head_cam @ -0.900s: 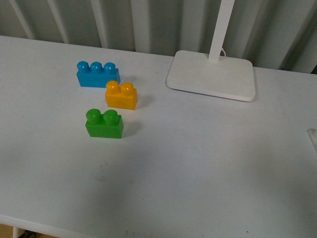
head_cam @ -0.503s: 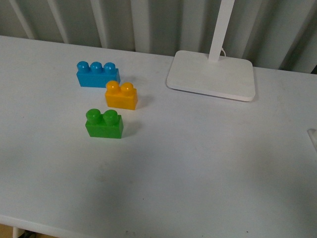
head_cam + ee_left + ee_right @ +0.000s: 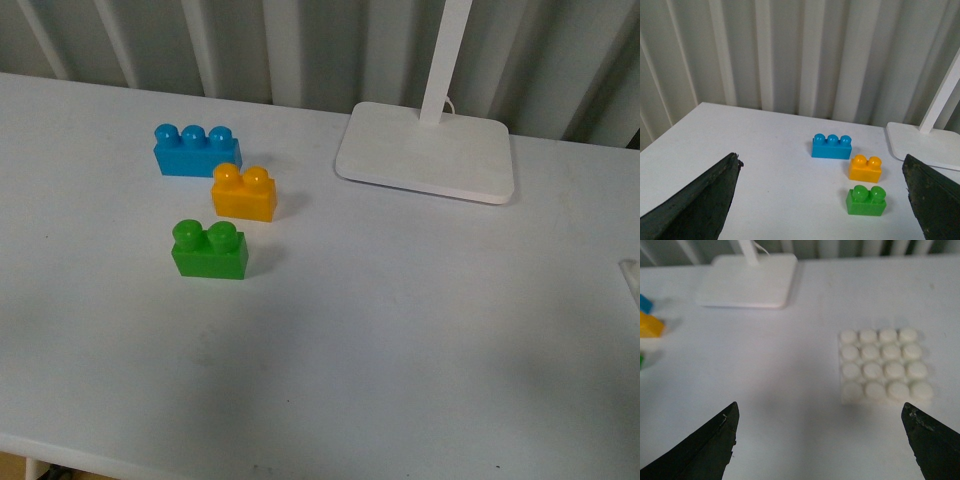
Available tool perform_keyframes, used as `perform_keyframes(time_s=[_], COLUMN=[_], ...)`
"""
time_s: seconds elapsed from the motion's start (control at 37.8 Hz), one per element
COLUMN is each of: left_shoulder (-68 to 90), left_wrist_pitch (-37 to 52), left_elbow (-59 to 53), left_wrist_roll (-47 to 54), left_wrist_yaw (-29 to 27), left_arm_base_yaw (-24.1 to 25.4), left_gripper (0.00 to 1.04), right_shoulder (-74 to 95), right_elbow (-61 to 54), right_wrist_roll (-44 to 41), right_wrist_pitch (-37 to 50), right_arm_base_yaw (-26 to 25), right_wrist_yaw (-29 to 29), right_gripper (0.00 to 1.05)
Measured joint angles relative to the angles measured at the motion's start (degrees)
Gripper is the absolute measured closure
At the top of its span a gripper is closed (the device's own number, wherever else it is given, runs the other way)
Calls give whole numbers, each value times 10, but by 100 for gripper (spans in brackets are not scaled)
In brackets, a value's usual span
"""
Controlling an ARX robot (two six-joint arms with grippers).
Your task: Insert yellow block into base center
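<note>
front view, yellow block (image 3: 244, 193): stands upright on the white table (image 3: 400, 340), studs up, just beside the blue brick (image 3: 197, 150) behind it and near the green brick (image 3: 209, 249) in front; whether it touches the blue one i cannot tell.
front view, arms: neither shows here.
front view, lamp stand (image 3: 427, 152): smooth and flat, well apart from the bricks; not the target.
left wrist view, left end effector (image 3: 821, 161): fingers spread wide with nothing between them, hanging above the table with the three bricks ahead of it.
left wrist view, approach: the yellow block sits between its two neighbours, so the likely step is reaching for it, not yet begun.
right wrist view, right end effector (image 3: 820, 409): also wide open and empty, above bare table.
right wrist view, base (image 3: 882, 365): studded white plate lying flat, all studs bare, well apart from the bricks.
handling, yellow block: probably light, rigid, hollow plastic with smooth, somewhat slippery walls; not fragile.
hold: judged best across the two long side walls, below the studs, keeping the bottom free for pressing onto the centre studs; the blue brick crowds one side.
</note>
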Motion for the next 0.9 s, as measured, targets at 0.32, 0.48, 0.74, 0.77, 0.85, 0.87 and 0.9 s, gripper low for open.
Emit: perform_keyframes(time_s=[0.32,0.48,0.74,0.77,0.85,0.87,0.9], left_shoulder=[0,0,0,0,0,0,0], left_wrist_pitch=[0,0,0,0,0,0,0], left_elbow=[0,0,0,0,0,0,0], left_wrist_roll=[0,0,0,0,0,0,0], left_wrist_yaw=[0,0,0,0,0,0,0], left_arm_base_yaw=[0,0,0,0,0,0,0], left_gripper=[6,6,6,6,6,6,6], right_shoulder=[403,577,817,826,853,864,870], right_elbow=[101,158,242,246,256,261,264], right_wrist_roll=[-71,-102,-161,-161,-161,-160,-158], right_wrist_pitch=[240,315,358,357,354,354,354], right_arm_base_yaw=[-189,-201,-180,-179,-174,-172,-171], right_wrist_yaw=[-71,-78,-55,-53,-51,-48,-46], right_gripper=[9,9,9,9,9,9,9])
